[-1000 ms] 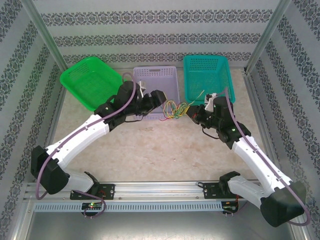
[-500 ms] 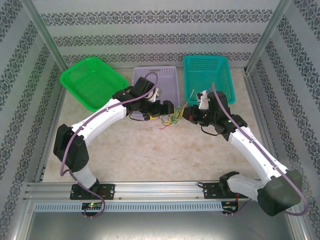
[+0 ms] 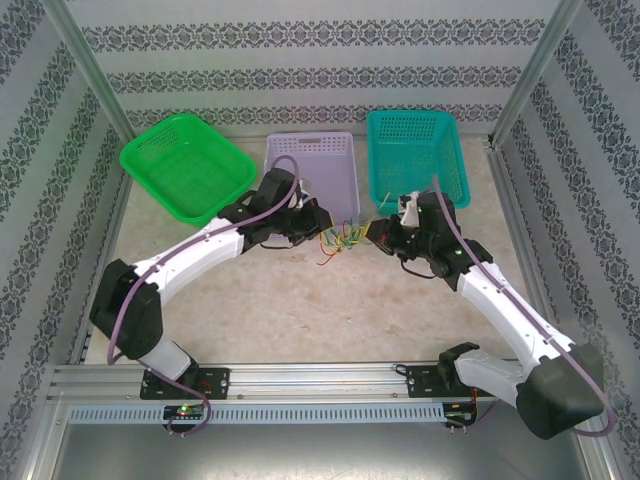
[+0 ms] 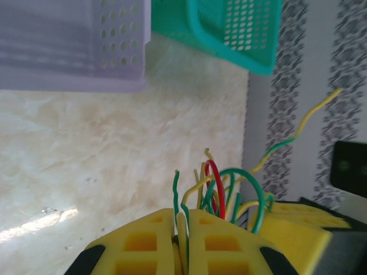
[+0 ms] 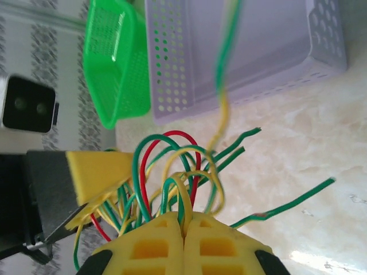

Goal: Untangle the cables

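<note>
Since a second ago your left gripper (image 3: 320,226) has swung in from wide open and closed on the tangle of thin green, yellow and red cables (image 3: 343,240), and that arm's elbow has moved toward 1 o'clock.

You now have both grippers on the one bundle. In the top view it hangs between them, just at 6 o'clock of the middle basket, with the left gripper at its 9 o'clock and the right gripper (image 3: 378,232) at its 3 o'clock.

Your left wrist view shows the left gripper (image 4: 182,220) with its two yellow fingers pressed together, pinching strands of the cables (image 4: 221,192). Your right wrist view shows the right gripper (image 5: 184,220) clamped the same way on several green and yellow loops of the cables (image 5: 172,166). The exact number of wires cannot be counted; three colours show. One loose end trails toward 7 o'clock.

Three perforated plastic baskets stand along the far side of the marble-patterned tabletop (image 3: 330,310): one bright green basket (image 3: 150,165) at 10 o'clock, one lilac basket (image 3: 310,140) at 12 and one teal basket (image 3: 410,118) at 1 o'clock.
</note>
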You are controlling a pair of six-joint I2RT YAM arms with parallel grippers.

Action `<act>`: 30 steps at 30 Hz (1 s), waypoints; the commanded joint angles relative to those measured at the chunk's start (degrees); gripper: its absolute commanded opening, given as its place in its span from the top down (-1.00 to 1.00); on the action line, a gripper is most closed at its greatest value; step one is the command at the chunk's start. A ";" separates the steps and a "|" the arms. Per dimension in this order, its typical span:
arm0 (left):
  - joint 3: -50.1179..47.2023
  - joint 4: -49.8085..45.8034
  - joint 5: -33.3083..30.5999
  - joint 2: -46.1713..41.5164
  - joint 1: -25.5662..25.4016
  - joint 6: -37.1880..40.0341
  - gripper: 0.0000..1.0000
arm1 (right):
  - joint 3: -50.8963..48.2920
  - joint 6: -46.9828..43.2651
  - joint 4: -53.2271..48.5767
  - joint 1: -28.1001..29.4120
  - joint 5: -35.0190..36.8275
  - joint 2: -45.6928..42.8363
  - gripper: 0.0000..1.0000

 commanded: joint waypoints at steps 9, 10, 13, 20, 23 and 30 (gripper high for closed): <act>-8.36 10.84 -13.81 -11.96 7.68 -10.86 1.00 | -21.66 40.49 5.66 -2.49 5.90 -13.18 1.00; -9.00 10.97 -15.05 -12.91 7.74 -10.69 1.00 | -23.28 43.92 4.66 -1.90 6.82 -15.14 1.00; -10.43 10.72 -16.84 -15.28 8.52 -10.26 1.00 | -27.08 48.84 -1.01 -1.77 12.38 -23.36 1.00; -11.43 8.45 -15.17 -17.48 9.64 -8.56 1.00 | -28.94 47.44 -3.18 -4.90 13.41 -27.91 1.00; -9.80 10.27 -6.55 -14.04 9.55 -6.28 1.00 | -20.47 33.37 -3.87 -5.24 9.56 -19.62 1.00; 0.13 -2.65 -0.48 -9.12 7.14 9.84 1.00 | 10.28 7.33 -16.95 1.74 7.59 -3.02 -0.40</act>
